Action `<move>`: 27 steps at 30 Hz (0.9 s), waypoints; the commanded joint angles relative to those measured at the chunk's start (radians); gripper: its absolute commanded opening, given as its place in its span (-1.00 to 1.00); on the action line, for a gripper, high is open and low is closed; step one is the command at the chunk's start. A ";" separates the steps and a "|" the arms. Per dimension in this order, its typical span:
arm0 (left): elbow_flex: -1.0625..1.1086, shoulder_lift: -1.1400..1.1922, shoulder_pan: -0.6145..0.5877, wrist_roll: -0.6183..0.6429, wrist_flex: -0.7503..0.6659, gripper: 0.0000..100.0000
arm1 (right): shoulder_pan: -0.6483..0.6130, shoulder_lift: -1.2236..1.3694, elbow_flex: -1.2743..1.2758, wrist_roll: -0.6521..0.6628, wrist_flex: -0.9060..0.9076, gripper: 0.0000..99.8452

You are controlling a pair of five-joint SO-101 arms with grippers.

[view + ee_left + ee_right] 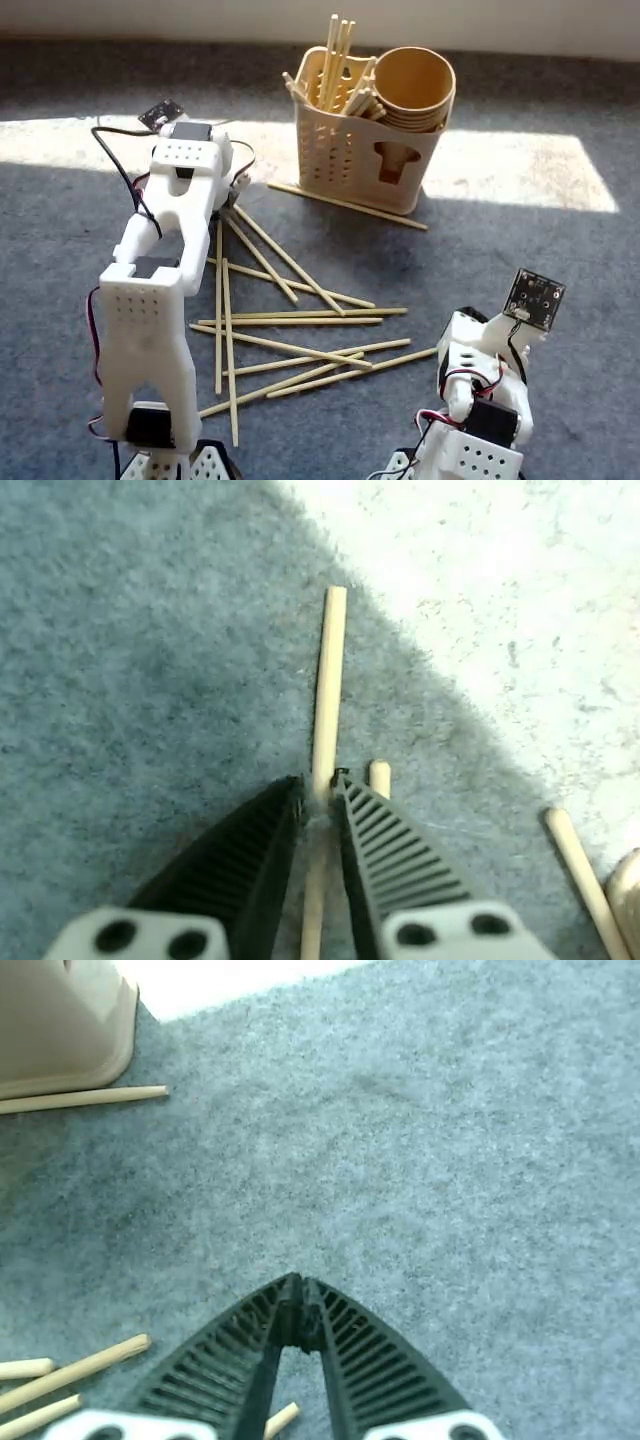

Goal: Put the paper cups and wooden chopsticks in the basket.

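A cream basket (340, 165) stands at the back with a stack of paper cups (413, 85) and several wooden chopsticks (335, 55) upright in it. Several loose chopsticks (290, 345) lie scattered on the grey carpet in front. My left arm (185, 180) stretches to the far end of that pile. There my left gripper (320, 783) is closing on one chopstick (328, 670) that runs between its fingers down at the carpet. My right gripper (298, 1305) is shut with nothing in it, low over bare carpet at the front right.
One chopstick (345, 205) lies along the basket's front foot, its end showing as chopstick (85, 1098) beside the basket corner (60, 1030). More chopstick ends (75, 1370) lie near the right gripper. A sunlit strip (520, 170) crosses the carpet.
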 commanded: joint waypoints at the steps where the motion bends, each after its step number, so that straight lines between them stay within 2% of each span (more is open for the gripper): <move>1: -0.041 0.002 -0.015 -0.011 -0.017 -0.88 | 0.008 -0.004 0.096 -0.006 0.007 -0.99; 6: -0.041 0.002 -0.013 -0.011 -0.014 -0.88 | 0.008 -0.004 0.096 -0.006 0.007 -0.99; 9: -0.041 -0.001 -0.015 -0.011 -0.014 -1.00 | 0.008 -0.004 0.096 -0.006 0.007 -0.99; 12: -0.047 -0.019 -0.012 -0.009 -0.012 -0.99 | 0.008 -0.004 0.096 -0.006 0.007 -0.99; 27: -0.051 -0.320 -0.008 -0.018 0.123 -0.99 | 0.008 -0.004 0.096 -0.006 0.007 -0.99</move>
